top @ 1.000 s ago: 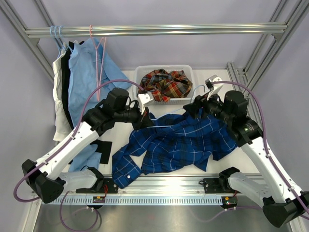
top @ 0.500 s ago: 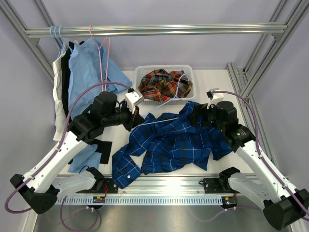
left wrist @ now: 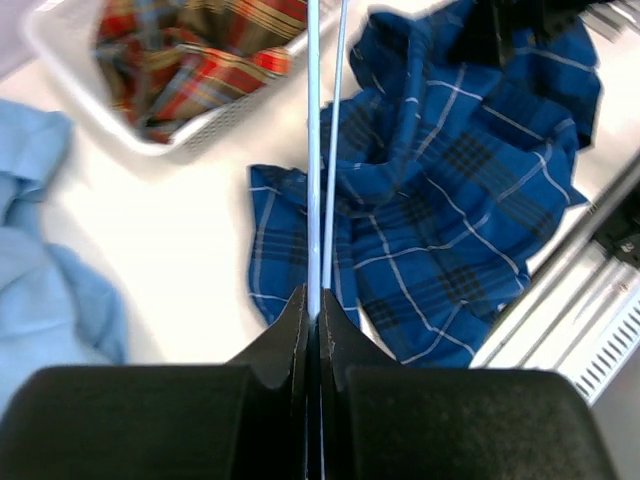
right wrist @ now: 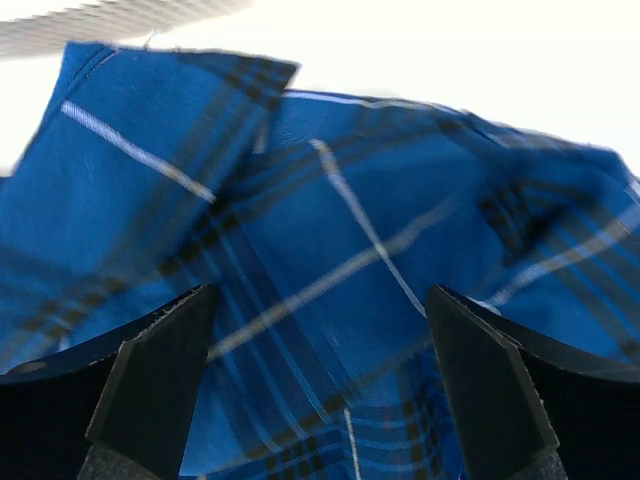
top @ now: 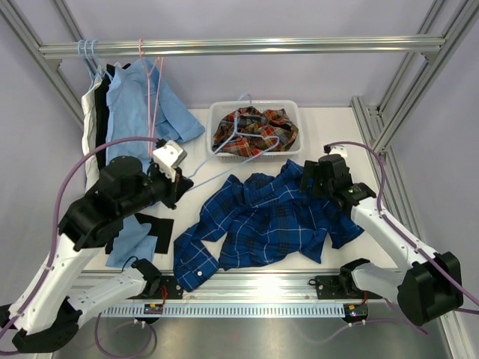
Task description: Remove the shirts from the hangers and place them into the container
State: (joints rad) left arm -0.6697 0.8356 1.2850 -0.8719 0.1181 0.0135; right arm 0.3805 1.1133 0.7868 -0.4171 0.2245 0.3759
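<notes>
A pale blue hanger (top: pixel 238 133) sticks out from my left gripper (top: pixel 182 182), its hook end over the container (top: pixel 293 109). In the left wrist view the left gripper (left wrist: pixel 313 305) is shut on the hanger (left wrist: pixel 313 150). The dark blue checked shirt (top: pixel 273 217) lies crumpled on the table, off the hanger. My right gripper (top: pixel 305 179) hovers at the shirt's upper right edge. It stands open (right wrist: pixel 320 340) just above the blue cloth (right wrist: pixel 330 220), holding nothing. A red plaid shirt (top: pixel 254 131) fills the container.
Light blue, black and white shirts (top: pixel 131 112) hang at the back left from a metal rail (top: pixel 239 47), with a pink hanger (top: pixel 155 82) among them. Black patches (top: pixel 156 228) lie on the table by the left arm. Frame posts stand at the right.
My left arm has drawn back to the left, pulling the blue hanger out of the checked shirt. The right gripper opened wider and moved down towards the shirt.
</notes>
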